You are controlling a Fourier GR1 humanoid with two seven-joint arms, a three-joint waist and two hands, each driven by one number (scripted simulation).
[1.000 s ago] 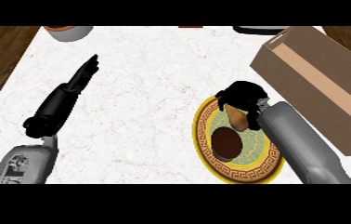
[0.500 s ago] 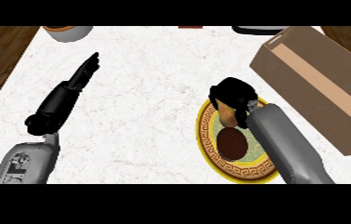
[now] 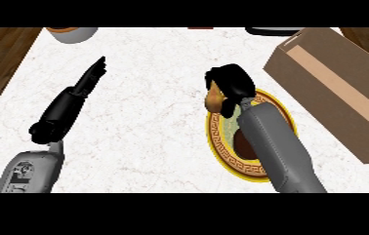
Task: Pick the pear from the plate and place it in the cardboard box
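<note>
My right hand (image 3: 232, 82) is curled round the brownish-yellow pear (image 3: 215, 100), which shows only at the hand's lower left. Hand and pear hang over the far left rim of the yellow patterned plate (image 3: 222, 151). My right forearm covers much of that plate. The open cardboard box (image 3: 324, 80) lies to the right of the hand, tilted along the counter's right side. My left hand (image 3: 88, 79) rests at the left with its fingers straight, pointing away from me, and holds nothing.
A grey bowl (image 3: 72, 33) with a brown inside sits at the far left corner. A dark object (image 3: 270, 31) lies at the far edge behind the box. The white marble counter ends in a wooden strip at its left side.
My right hand has risen and moved up and to the left with the pear, from over the plate's middle to its far left rim. The left hand has stayed still.
</note>
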